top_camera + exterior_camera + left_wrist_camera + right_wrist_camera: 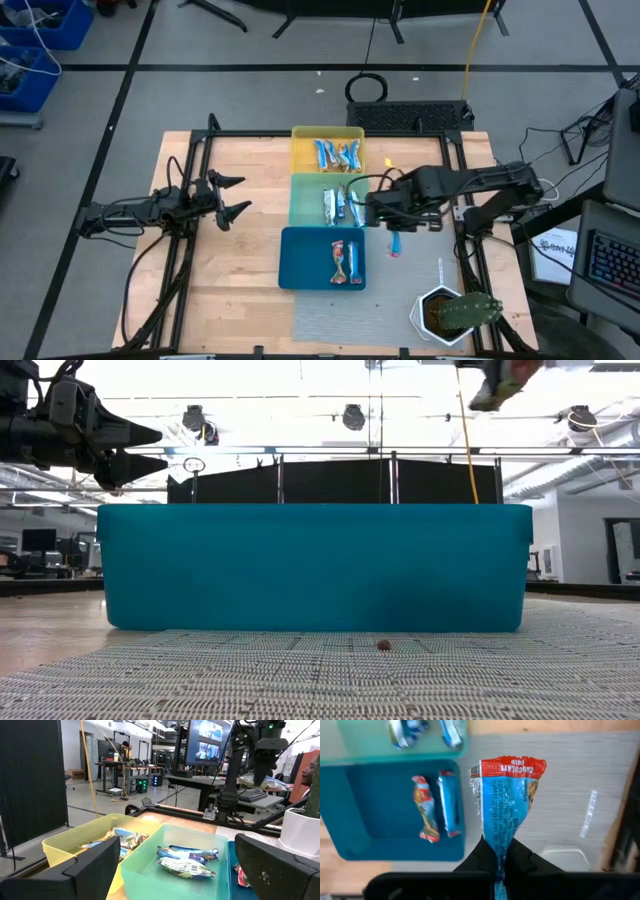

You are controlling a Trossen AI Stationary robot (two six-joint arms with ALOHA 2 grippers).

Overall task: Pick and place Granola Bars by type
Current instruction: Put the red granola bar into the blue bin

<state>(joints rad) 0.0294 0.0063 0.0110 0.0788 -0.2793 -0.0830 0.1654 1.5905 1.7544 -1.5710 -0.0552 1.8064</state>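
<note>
My right end effector [501, 857] pinched shut on blue shiny wrapped granola bar with red end [506, 802], above tabletop beside blue plastic tray [365, 815] holding two bars. My left end effector [232, 196] open, empty, well apart. Lower bar end hidden between fingers.

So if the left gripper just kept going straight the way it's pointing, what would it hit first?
Probably the green tray. The open left gripper points across the table at the trays, with the green one dead ahead, though its height above the rim is unclear.

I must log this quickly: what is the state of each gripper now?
Left gripper: open, empty, beside the trays.
Right gripper: closed on a blue-and-red granola bar.
</note>
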